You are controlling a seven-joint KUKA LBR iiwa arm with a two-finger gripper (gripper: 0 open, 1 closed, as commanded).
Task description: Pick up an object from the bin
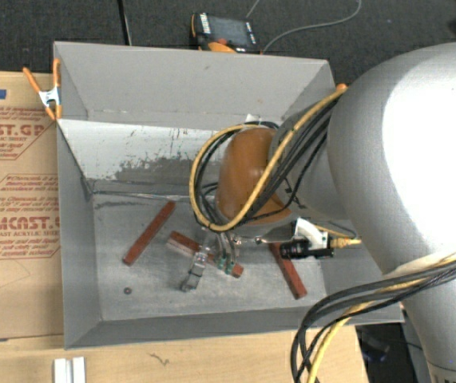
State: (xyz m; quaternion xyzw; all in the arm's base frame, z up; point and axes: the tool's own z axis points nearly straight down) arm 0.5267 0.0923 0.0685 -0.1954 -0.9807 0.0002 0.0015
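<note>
Hovering in the bin (80, 254) beside a short brown strip (182, 243) and small grey piece (191, 279); jaws' opening I can't tell (cables (197, 174) crowd them). I'd centre over one piece before closing.

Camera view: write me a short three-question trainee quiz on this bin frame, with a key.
1. True or false: the long brown stick at the left of the bin lies apart from the gripper.
2. Which lies nearest the gripper? A) short brown piece B) dark speck C) long brown stick.
3. Fill in: in the view, the dark speck lies ____ the long brown stick.
Key: 1 true; 2 A; 3 below.
</note>
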